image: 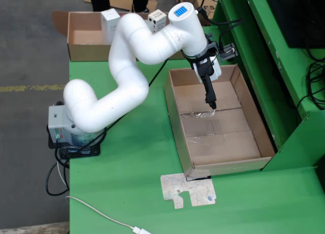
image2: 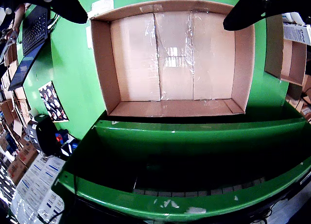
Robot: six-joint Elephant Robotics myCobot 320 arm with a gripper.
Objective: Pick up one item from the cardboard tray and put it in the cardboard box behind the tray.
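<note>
Wide-open fingers [image2: 252, 12] on the gripper [image: 210, 101], holding nothing, high over the cardboard tray [image: 175, 117]. No item to see there, maybe just hidden; white boxes [image: 109, 22] far back in the cardboard box [image: 86, 48]. Look well first, then go down slow and straight.

The shallow brown cardboard tray [image: 218, 120] lay open from above on the green table [image: 127, 158], and its taped floor was bare, so the black gripper [image: 210, 99] hanging over its far part had free room inside. Only the low cardboard walls [image2: 100, 59] closed it on the sides. In the fixed view, a green metal frame [image: 264, 56] stood just beside the tray's right wall. The open brown cardboard box [image: 86, 36] behind held white cartons [image: 109, 25], and the arm's white links [image: 127, 66] passed in front of it.
</note>
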